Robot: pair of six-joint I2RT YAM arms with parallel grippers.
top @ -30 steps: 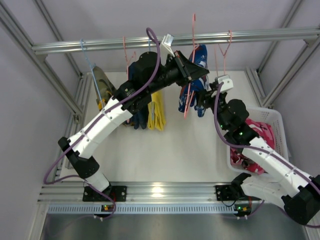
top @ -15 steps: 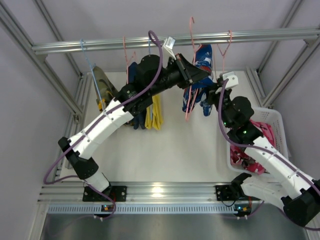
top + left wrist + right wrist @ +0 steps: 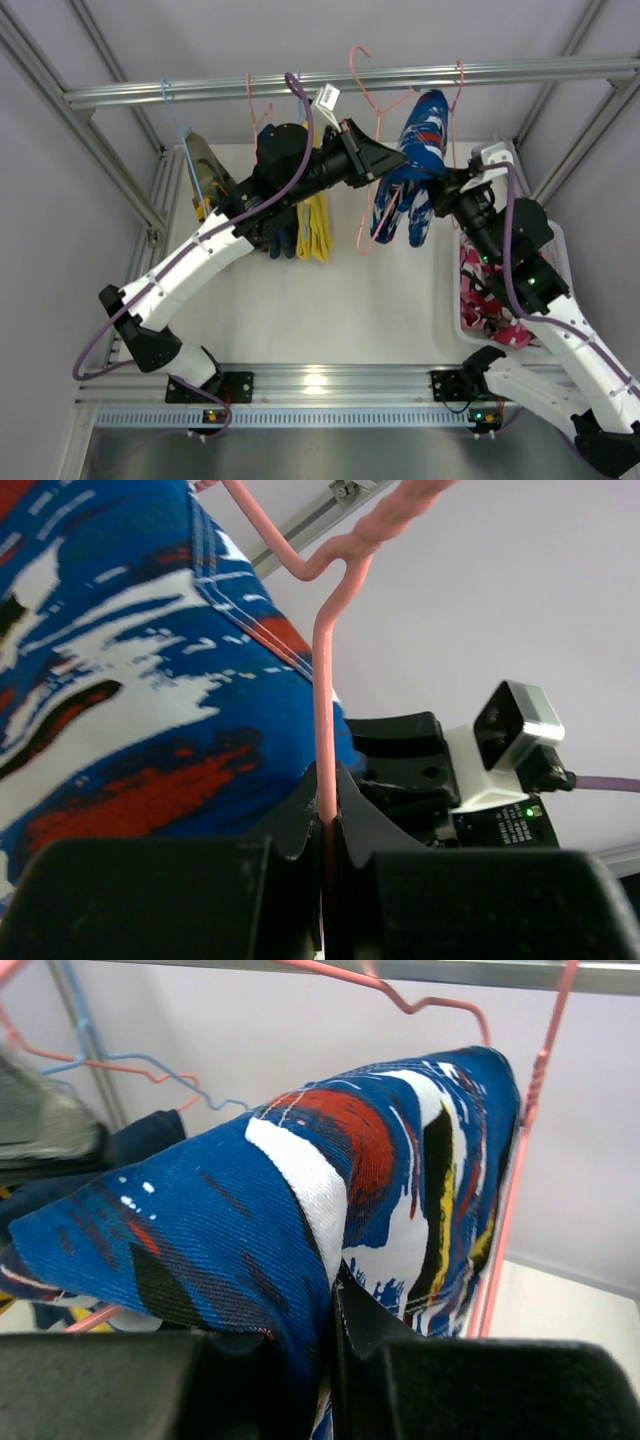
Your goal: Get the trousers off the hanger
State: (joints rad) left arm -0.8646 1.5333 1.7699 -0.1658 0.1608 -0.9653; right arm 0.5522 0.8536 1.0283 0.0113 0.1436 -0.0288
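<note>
Rail [image 3: 450, 73] crosses the far side of the overhead view. Left gripper [image 3: 390, 160] reaches up beneath it, fingers closed on the wire of the pink hanger [image 3: 366, 228]. Blue trousers [image 3: 418, 150], red and white print, are draped over that hanger, held up above the table [image 3: 330, 300] between the two grippers. Right gripper [image 3: 447, 184] meets the cloth from the right, fingers pinched on it. Red-pink trousers [image 3: 485, 290] lie in the white basket [image 3: 560, 245] at the table's right side, well apart from the hanger. Yellow garment [image 3: 316, 225] hangs behind the left arm.

Left wrist view: fingers [image 3: 290, 820] shut tight on the upright pink wire [image 3: 325, 710]. Blue trousers [image 3: 120, 680] fill the upper left, touching the wire.

Right wrist view: fingers [image 3: 375, 1335] clamp a fold of the blue trousers [image 3: 330, 1170] at its lower edge, the cloth bulging above them. Pink hanger [image 3: 510, 1190] runs down the cloth's right side. Rail [image 3: 450, 970] crosses the top.
</note>
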